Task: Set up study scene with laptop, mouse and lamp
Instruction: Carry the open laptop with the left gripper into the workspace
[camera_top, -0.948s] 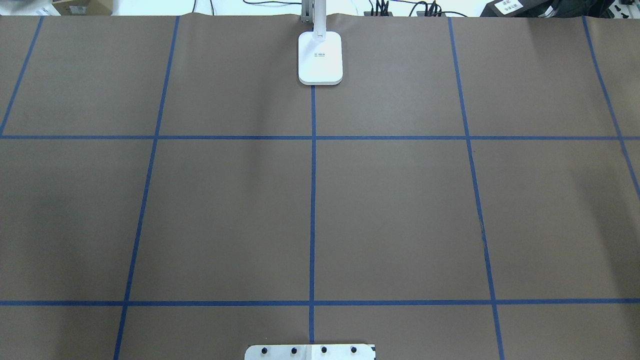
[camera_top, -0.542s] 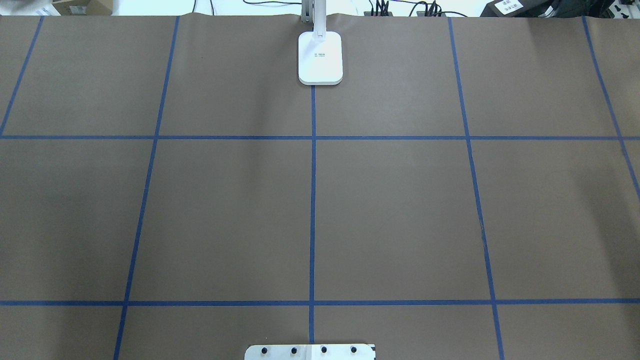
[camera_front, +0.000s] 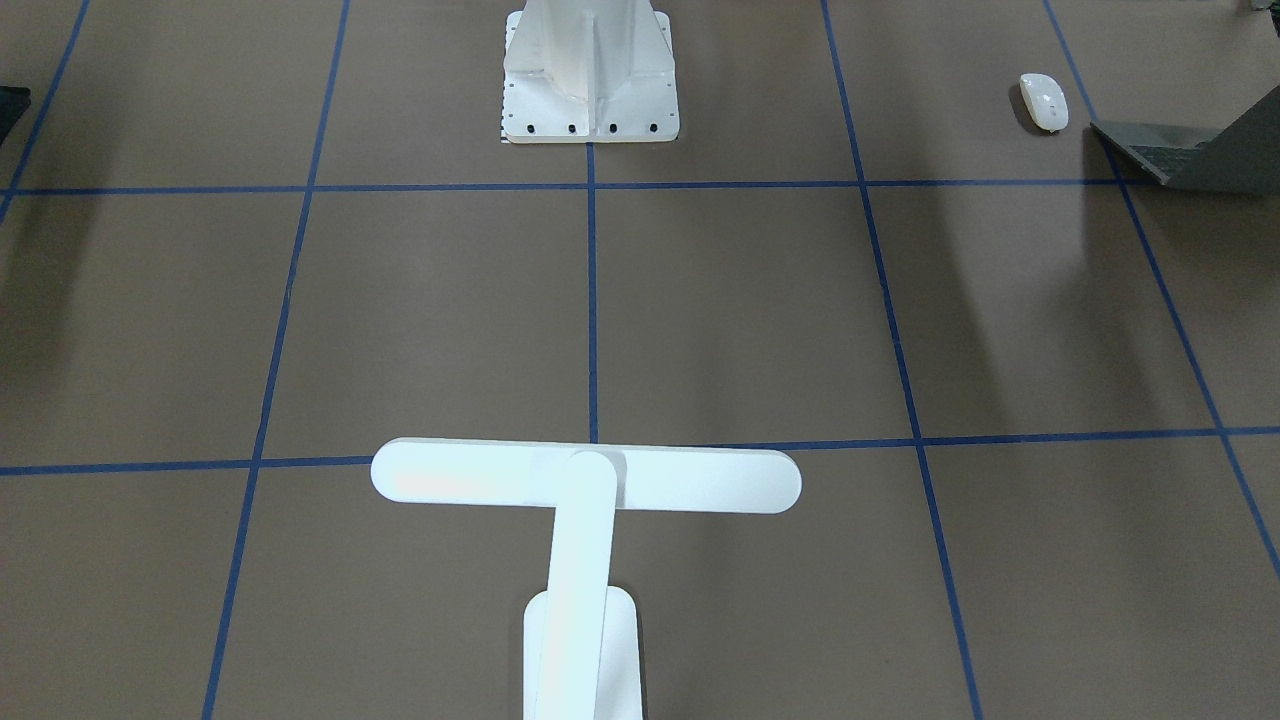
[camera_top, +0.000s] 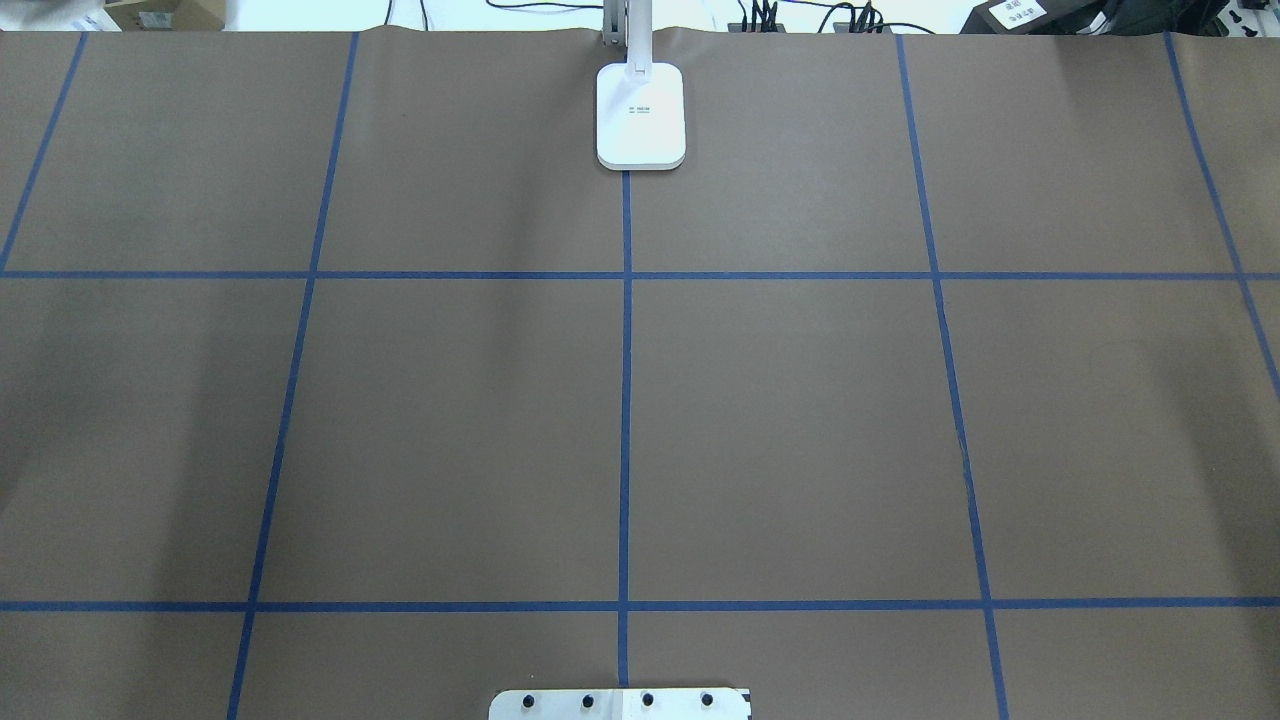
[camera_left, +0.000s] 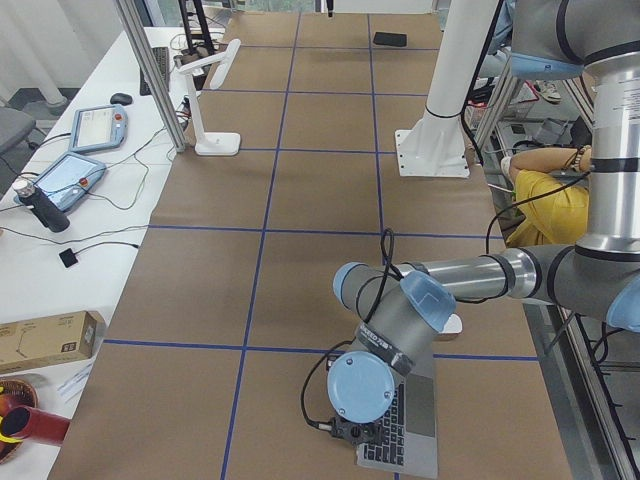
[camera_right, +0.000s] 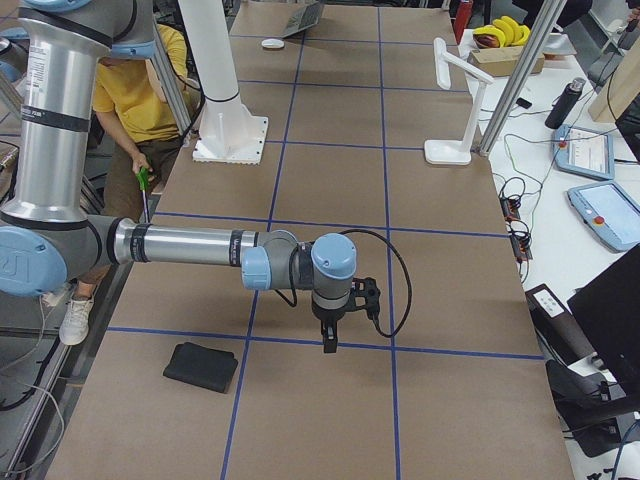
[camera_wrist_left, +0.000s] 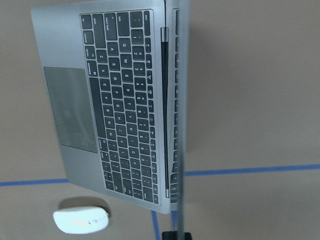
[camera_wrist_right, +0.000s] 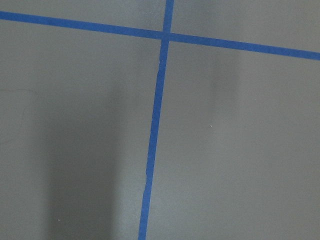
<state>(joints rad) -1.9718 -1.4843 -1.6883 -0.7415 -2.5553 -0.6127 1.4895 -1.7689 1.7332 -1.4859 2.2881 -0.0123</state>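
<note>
The grey laptop (camera_wrist_left: 120, 100) is held open above the table on my left; the left wrist view sees its screen edge-on. It also shows in the front view (camera_front: 1190, 155). The white mouse (camera_wrist_left: 80, 221) lies on the paper (camera_front: 1043, 101). The white lamp (camera_front: 585, 478) stands at the table's far middle, its base (camera_top: 641, 115) on the centre line. My left gripper (camera_left: 350, 433) is closed on the laptop's edge (camera_left: 410, 435). My right gripper (camera_right: 328, 338) points down over bare paper; I cannot tell its state.
The white ribbed pedestal (camera_front: 590, 70) is bolted at the table's near middle (camera_top: 620, 703). A black mouse pad (camera_right: 205, 366) lies near the table's edge on my right. Tablets, cables and boxes lie on the white bench (camera_left: 80, 170) past the far edge. A person in yellow (camera_right: 150, 90) sits behind the pedestal.
The lamp base has not moved in the overhead view. A faint shadow on the table's left side has spread a little.
</note>
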